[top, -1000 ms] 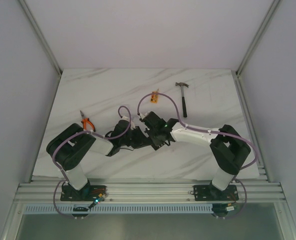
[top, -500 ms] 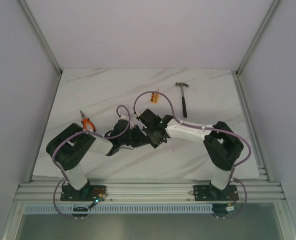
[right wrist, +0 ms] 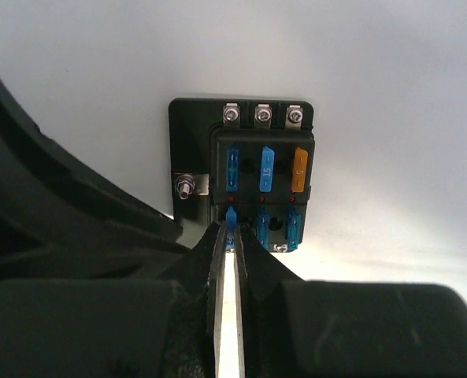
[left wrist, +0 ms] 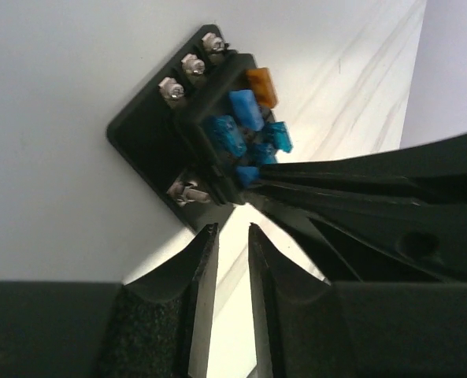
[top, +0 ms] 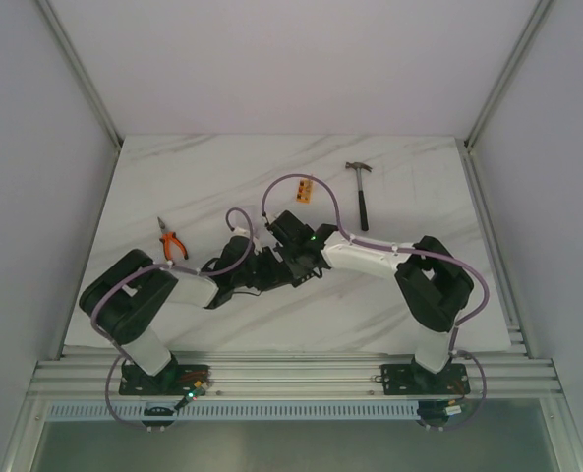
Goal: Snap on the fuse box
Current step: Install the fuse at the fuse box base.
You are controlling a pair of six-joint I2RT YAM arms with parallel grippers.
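Both arms were folded at the elbow and reached inward over the white marbled counter [top: 419, 197], so that the two hands met near its centre. The small black square plastic fuse box [right wrist: 249, 173] lay flat on the counter directly beneath them, with three screw terminals along its far edge in the right wrist view.

The right hand [right wrist: 231, 228] was pointed down at the near row of the box. Its fingers were drawn almost together and clamped on a small blue fuse [right wrist: 231, 217] seated at the left end of that row.

The left hand [left wrist: 231, 244] was held just beside one corner of the box. Its fingers were set slightly apart, with nothing between them but bare counter.

A steel-headed hammer [top: 362, 192], a small orange block [top: 306, 191] and orange-handled pliers [top: 172, 239] lay apart from the box.
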